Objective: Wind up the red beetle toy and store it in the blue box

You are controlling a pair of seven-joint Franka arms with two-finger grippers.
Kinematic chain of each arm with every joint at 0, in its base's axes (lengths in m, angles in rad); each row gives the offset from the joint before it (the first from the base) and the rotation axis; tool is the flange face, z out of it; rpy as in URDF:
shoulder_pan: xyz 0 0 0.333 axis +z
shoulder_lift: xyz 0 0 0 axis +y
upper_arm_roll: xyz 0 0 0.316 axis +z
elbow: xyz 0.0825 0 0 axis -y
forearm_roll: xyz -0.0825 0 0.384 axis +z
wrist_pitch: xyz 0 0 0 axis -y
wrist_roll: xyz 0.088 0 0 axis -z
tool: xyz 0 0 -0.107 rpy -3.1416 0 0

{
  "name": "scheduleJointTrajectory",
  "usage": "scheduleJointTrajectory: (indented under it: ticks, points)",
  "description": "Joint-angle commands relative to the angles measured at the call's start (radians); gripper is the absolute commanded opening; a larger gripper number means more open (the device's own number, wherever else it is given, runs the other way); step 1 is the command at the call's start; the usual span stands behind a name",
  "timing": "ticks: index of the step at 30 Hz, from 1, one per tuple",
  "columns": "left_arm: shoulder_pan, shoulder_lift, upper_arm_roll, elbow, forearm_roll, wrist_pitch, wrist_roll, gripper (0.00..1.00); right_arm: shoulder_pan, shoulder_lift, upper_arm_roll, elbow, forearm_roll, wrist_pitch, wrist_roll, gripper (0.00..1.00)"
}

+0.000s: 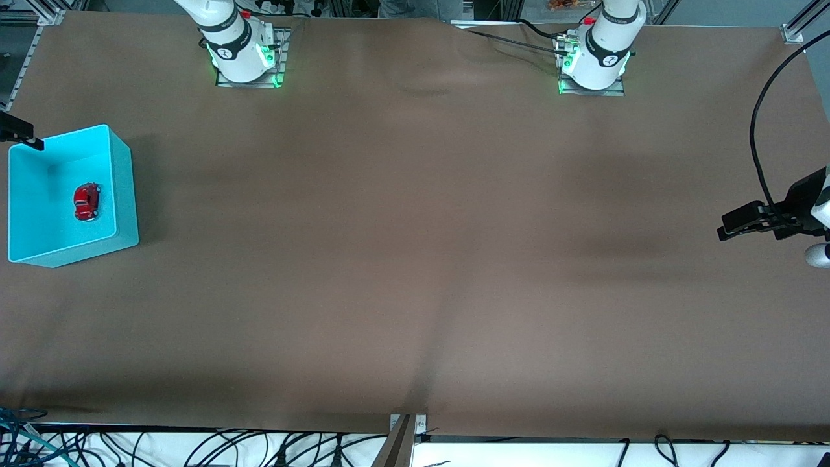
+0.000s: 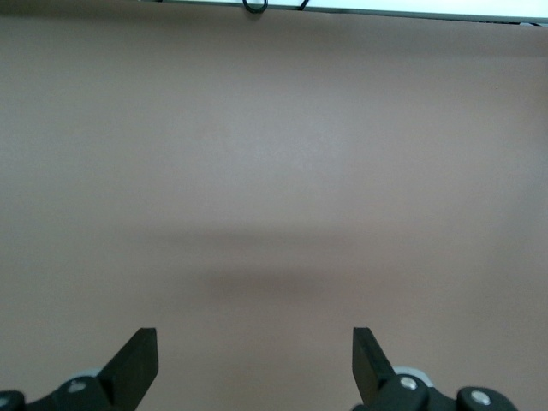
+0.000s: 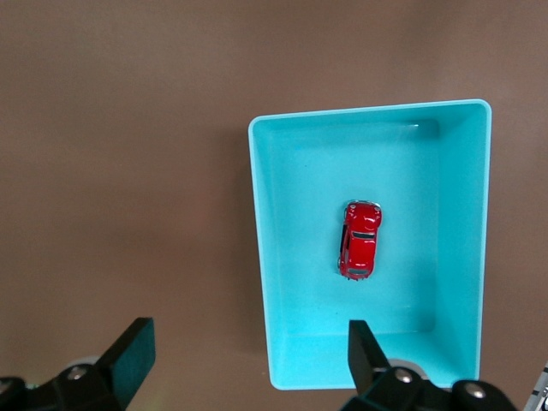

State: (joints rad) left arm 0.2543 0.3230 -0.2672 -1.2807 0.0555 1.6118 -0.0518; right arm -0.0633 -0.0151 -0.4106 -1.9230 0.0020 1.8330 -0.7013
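The red beetle toy (image 1: 86, 202) lies on the floor of the blue box (image 1: 123, 188), which stands at the right arm's end of the table. The right wrist view shows the toy (image 3: 360, 240) in the middle of the box (image 3: 261, 257) from above. My right gripper (image 3: 248, 355) is open and empty, high over the box's wall and the table beside it; only a black tip of it (image 1: 19, 133) shows in the front view. My left gripper (image 2: 254, 360) is open and empty over bare table at the left arm's end (image 1: 736, 224).
The brown table cover (image 1: 415, 259) is smooth near its middle. A black cable (image 1: 758, 149) loops down to the left arm's wrist. Cables hang along the table's front edge (image 1: 259, 447).
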Motion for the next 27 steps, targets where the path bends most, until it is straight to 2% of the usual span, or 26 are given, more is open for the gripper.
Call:
scheduleJointTrajectory:
  ticks: [1, 6, 27]
  points:
    - [-0.006, 0.010, 0.003, 0.023, 0.015, 0.000, 0.015, 1.00, 0.011, -0.075, -0.001, -0.021, -0.005, -0.038, 0.029, 1.00]
    - [-0.006, 0.010, 0.003, 0.023, 0.015, 0.000, 0.015, 1.00, 0.022, -0.109, 0.010, -0.017, -0.007, -0.080, 0.098, 1.00]
    - [-0.006, 0.010, 0.005, 0.023, 0.015, 0.000, 0.015, 1.00, 0.025, -0.120, 0.280, 0.048, -0.007, -0.173, 0.476, 1.00]
